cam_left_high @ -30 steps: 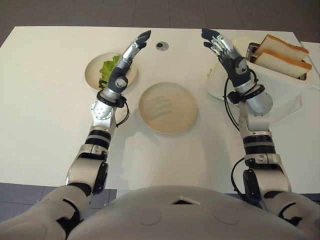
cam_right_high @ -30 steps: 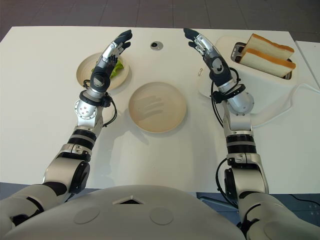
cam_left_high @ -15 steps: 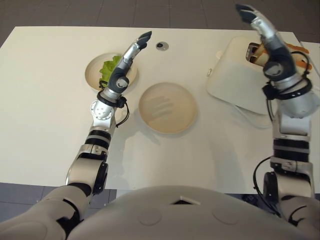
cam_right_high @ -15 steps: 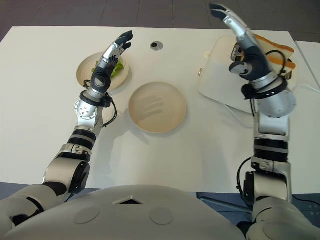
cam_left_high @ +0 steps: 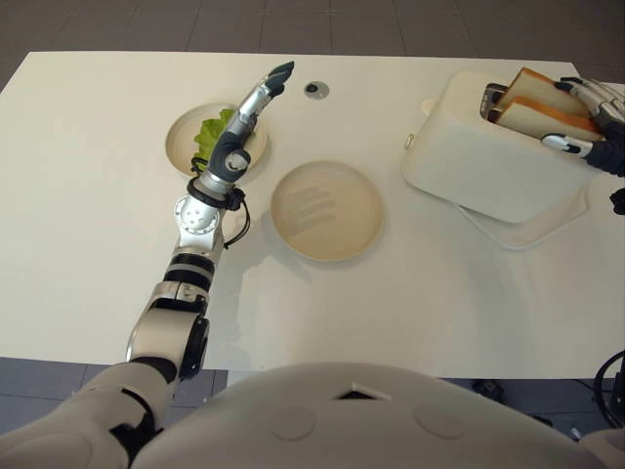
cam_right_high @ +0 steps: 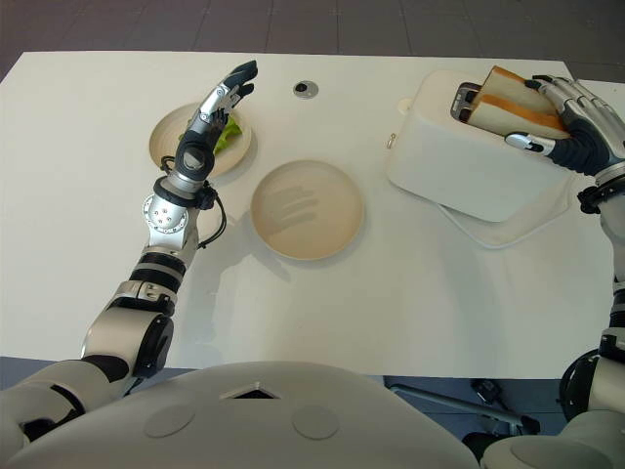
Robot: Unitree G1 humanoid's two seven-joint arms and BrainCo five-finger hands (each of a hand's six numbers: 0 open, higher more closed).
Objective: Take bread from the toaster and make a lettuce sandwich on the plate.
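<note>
Two slices of bread (cam_right_high: 503, 96) stand in the slots of a white toaster (cam_right_high: 459, 166) at the back right of the table. My right hand (cam_right_high: 576, 125) is at the slices' right end, with its fingers nearly straight and the thumb against the front slice. An empty beige plate (cam_left_high: 327, 210) lies in the middle. Lettuce (cam_left_high: 209, 135) sits in a small bowl (cam_left_high: 182, 149) at the back left. My left hand (cam_left_high: 246, 119) hovers over that bowl with straight fingers and holds nothing.
The toaster rests near the table's right edge, with its white cord looped in front. A small round metal fitting (cam_left_high: 315, 90) sits in the tabletop behind the plate. The front half of the white table is bare.
My right arm swung from in front of the toaster up and out to the right, then came down onto the right end of the bread. The left arm kept still.
</note>
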